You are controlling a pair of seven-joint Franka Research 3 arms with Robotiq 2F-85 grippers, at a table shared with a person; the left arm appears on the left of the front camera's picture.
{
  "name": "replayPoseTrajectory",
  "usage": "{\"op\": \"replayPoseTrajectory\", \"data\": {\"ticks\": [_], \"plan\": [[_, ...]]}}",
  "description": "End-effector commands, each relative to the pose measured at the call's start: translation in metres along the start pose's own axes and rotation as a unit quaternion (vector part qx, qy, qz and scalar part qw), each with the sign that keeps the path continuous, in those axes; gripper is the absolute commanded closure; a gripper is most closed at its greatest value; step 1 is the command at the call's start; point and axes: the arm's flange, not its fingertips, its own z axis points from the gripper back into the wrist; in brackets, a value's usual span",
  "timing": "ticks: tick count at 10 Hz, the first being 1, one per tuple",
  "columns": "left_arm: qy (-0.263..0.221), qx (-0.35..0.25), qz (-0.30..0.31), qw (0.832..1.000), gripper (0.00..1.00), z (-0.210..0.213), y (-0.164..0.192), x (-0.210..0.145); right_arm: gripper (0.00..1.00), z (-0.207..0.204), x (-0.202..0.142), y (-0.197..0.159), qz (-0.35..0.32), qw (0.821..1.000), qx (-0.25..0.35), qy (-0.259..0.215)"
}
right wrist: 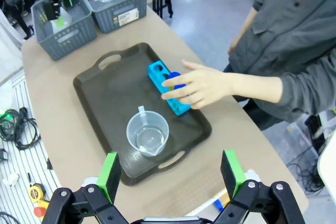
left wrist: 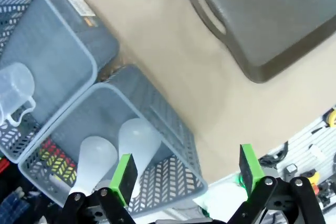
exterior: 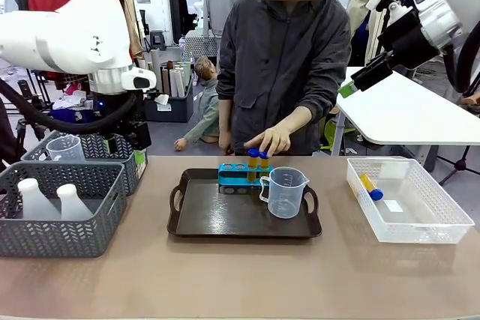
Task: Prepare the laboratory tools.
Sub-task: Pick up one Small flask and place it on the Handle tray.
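Observation:
On the dark tray (exterior: 225,219) a small blue tube rack (exterior: 238,176) holds two yellow-filled, blue-capped test tubes (exterior: 259,160), and a person's hand (exterior: 270,140) rests on their caps. A clear handled beaker (exterior: 285,191) stands beside the rack. Another test tube (exterior: 370,187) lies in the clear white crate (exterior: 420,211). Two white conical flasks (exterior: 34,198) stand in the front grey basket (exterior: 67,241), seen from above as flasks (left wrist: 139,140). My left gripper (left wrist: 187,174) hangs open above that basket. High up to the right of the tray, my right gripper (right wrist: 171,174) is open.
A second beaker (exterior: 66,148) sits in the rear grey basket (exterior: 112,146). The person stands at the far side behind the tray. A white table (exterior: 420,118) stands beyond the crate. Bare tabletop lies along the near edge.

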Motion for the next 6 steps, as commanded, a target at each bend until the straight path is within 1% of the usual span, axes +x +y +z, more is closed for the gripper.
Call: {"op": "replayPoseTrajectory", "data": {"ticks": [1,2,3,4,5,6], "plan": [[-0.006,0.022,0.080,0.997,0.00,0.001,0.025,-0.010,0.00,0.000,0.002,-0.001,-0.006,1.000,0.009,-0.015],[-0.019,0.022,0.120,0.992,0.00,0.004,0.034,-0.023,0.00,0.000,0.002,-0.001,-0.006,1.000,0.009,-0.015],[-0.033,0.039,0.160,0.986,0.00,0.007,0.054,-0.032,0.00,0.000,0.002,-0.001,-0.006,1.000,0.009,-0.015],[-0.047,0.025,0.179,0.982,0.00,0.013,0.066,-0.046,0.00,0.000,0.002,-0.001,-0.006,1.000,0.009,-0.015],[-0.045,0.030,0.196,0.979,0.00,0.017,0.072,-0.067,0.00,0.000,0.002,-0.001,-0.006,1.000,0.009,-0.015],[-0.042,0.023,0.207,0.977,0.00,0.012,0.081,-0.084,0.00,0.000,0.002,-0.001,-0.006,1.000,0.009,-0.015]]}}
